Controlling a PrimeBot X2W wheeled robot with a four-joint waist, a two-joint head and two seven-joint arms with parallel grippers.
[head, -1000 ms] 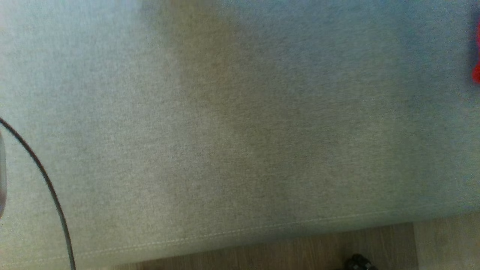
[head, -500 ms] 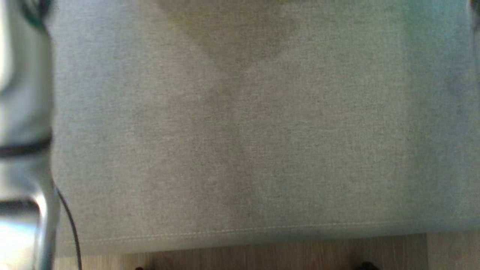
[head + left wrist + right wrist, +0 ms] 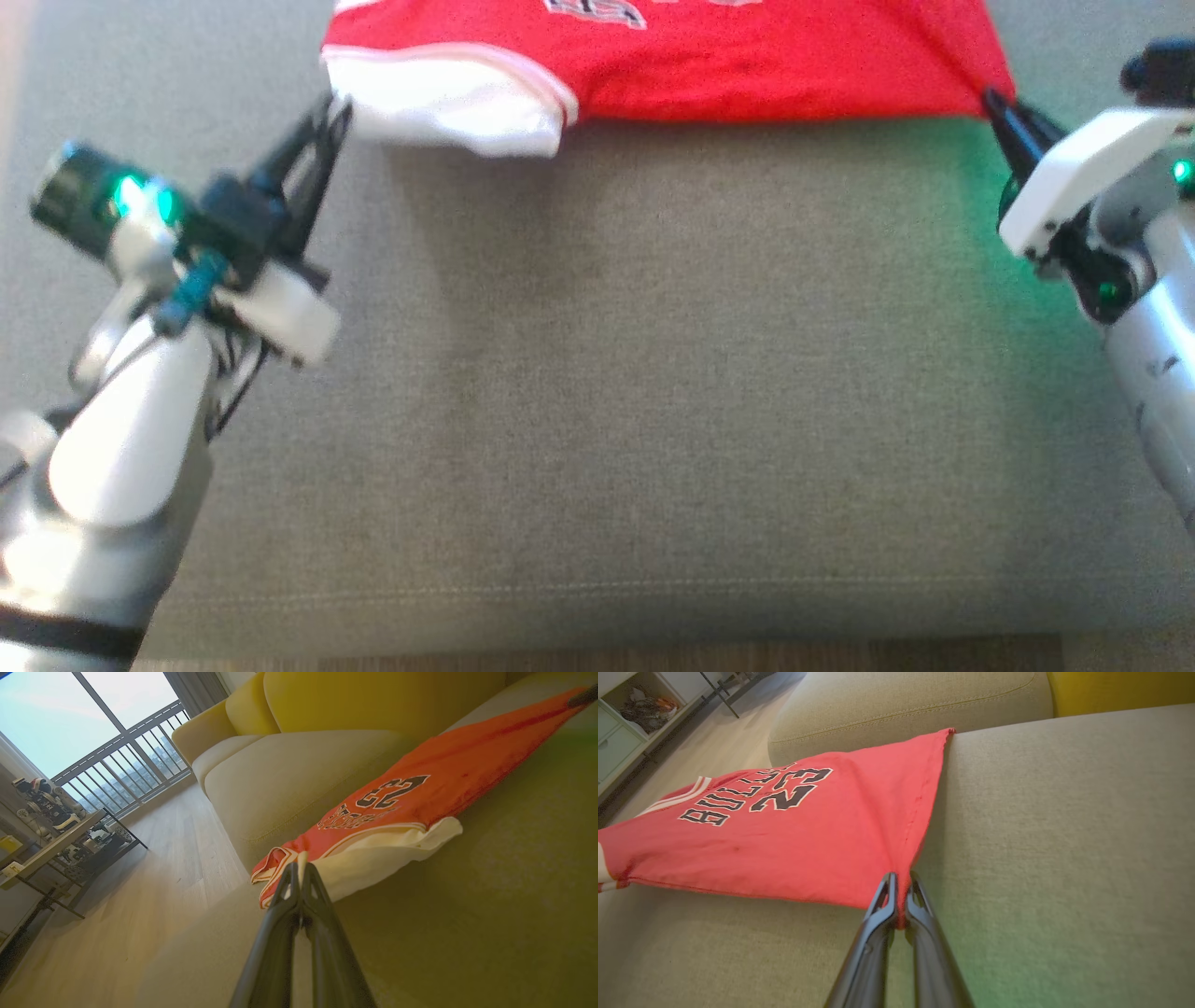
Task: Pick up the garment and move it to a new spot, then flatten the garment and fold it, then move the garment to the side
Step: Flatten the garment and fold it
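Garment, a red jersey, spread over the far side of the grey seat cushion, stretched left to right between two pinches; left gripper closed tight on the white-edged corner at the left, right gripper closed tight on the red hem corner at the right; probably the carry to a new spot, or the start of laying flat. To do it well: move both arms at one pace and one height, so that the near hem runs straight; hold enough tension to take out sag, not so much as to tear the thin pinches loose; set the far part down first, then draw toward the near edge to smooth the cloth; mind the white panel bunched beside the left pinch, likely to fold under unless pulled outward. Far part of the jersey cut off at the top of the head view; depth of cloth between the fingers hidden; hard to tell whether the near hem touches the cushion or hangs just above; white panel too crumpled to name as sleeve or lining; left arm blurred.
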